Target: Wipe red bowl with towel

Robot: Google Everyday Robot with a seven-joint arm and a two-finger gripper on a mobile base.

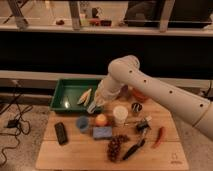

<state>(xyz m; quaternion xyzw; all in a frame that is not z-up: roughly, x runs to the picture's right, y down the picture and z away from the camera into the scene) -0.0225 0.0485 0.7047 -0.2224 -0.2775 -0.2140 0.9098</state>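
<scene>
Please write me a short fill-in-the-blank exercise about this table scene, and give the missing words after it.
1. The partly open gripper hangs near a front corner of the ___ tray.
2. The orange ball sits between the blue cup and the ___ cup.
3. The red bowl is partly hidden behind the robot's ___.
Missing words: green; white; arm.
</scene>
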